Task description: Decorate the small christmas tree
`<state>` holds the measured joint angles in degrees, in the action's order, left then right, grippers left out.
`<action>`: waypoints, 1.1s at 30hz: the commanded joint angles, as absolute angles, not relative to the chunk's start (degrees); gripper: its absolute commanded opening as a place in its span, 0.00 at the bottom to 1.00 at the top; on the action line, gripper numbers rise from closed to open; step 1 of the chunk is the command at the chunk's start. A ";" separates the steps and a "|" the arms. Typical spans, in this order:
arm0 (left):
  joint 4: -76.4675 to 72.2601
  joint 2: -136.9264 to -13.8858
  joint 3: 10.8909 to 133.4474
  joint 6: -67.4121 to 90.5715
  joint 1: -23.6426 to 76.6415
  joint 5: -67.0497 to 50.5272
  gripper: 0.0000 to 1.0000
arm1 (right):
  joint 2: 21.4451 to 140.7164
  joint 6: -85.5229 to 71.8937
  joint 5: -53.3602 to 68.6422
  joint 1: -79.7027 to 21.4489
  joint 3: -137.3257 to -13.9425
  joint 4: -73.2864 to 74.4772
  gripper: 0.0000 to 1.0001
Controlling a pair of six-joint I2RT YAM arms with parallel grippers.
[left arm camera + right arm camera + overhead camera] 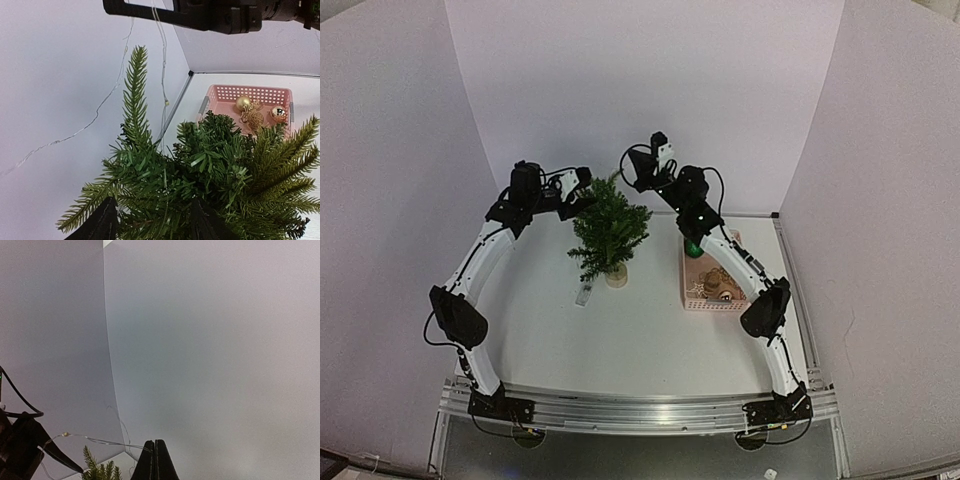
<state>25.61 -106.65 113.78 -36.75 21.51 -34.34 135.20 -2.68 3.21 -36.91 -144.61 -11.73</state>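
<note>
**Light, tippy tree: hold it low, by the stem**

The small christmas tree [610, 232] stands upright toward the far edge of the table [640, 340], near its middle. I judge it light and easily toppled, with soft, springy needles on stiffer stems, so the trunk or a thick branch is the best hold. My left claw [152, 202] is spread astride its upper branches. My right claw [155, 442], high above the treetop, is pressed together, seemingly pinching a thin light wire [95, 440]. The pink basket [250, 90] of baubles sits by the right edge.

A pink basket [250, 91] sits well beyond the left fingers [102, 225], off to their right, holding a gold bauble [243, 102], a coppery bauble [278, 113] and a gold filigree ornament [255, 119]. A thin wire [163, 60] hangs high above those fingers against the white backdrop [50, 75].
</note>
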 commanded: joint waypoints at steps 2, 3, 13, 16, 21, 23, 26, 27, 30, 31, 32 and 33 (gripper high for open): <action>22.49 -107.16 117.46 -35.16 21.88 -38.96 0.54 | 131.34 -0.24 4.79 -38.12 -149.27 -12.31 0.00; 22.59 -106.91 118.01 -34.35 21.87 -40.99 0.56 | 131.49 1.12 4.96 -38.42 -150.01 -12.30 0.00; 9.13 -106.28 124.89 -15.17 22.38 -48.54 0.65 | 130.96 6.83 5.07 -40.68 -150.15 -11.87 0.00; 9.58 -107.18 125.85 -16.24 23.52 -46.75 0.65 | 130.77 7.23 5.11 -41.04 -149.81 -11.78 0.00; 8.28 -107.68 125.60 -16.33 24.22 -44.03 0.34 | 129.60 7.68 5.12 -41.40 -148.03 -11.83 0.00; 7.59 -107.71 125.71 -16.25 24.26 -43.42 0.18 | 129.18 7.74 5.16 -41.40 -147.24 -11.86 0.00; 6.56 -107.60 125.93 -16.37 24.24 -42.59 0.01 | 129.02 7.75 5.22 -41.40 -147.17 -11.87 0.00; 5.59 -107.52 125.95 -16.15 24.24 -41.85 0.00 | 129.05 7.77 5.15 -41.40 -147.29 -11.89 0.00; 1.45 -107.47 125.98 -15.63 24.18 -38.22 0.00 | 129.32 7.83 4.49 -41.40 -147.49 -12.14 0.00; -0.32 -107.47 125.99 -15.74 24.19 -36.87 0.00 | 129.43 7.86 4.19 -41.40 -147.51 -12.38 0.00; -1.81 -107.66 126.01 -16.26 24.21 -35.93 0.00 | 129.56 8.02 3.70 -41.40 -147.59 -12.68 0.00; -3.20 -107.99 126.03 -16.85 24.20 -35.16 0.00 | 129.76 8.26 3.04 -41.40 -147.67 -13.08 0.00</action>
<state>5.77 -107.31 124.11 -16.41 24.39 -40.55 133.07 7.40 4.65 -41.17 -147.28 -11.03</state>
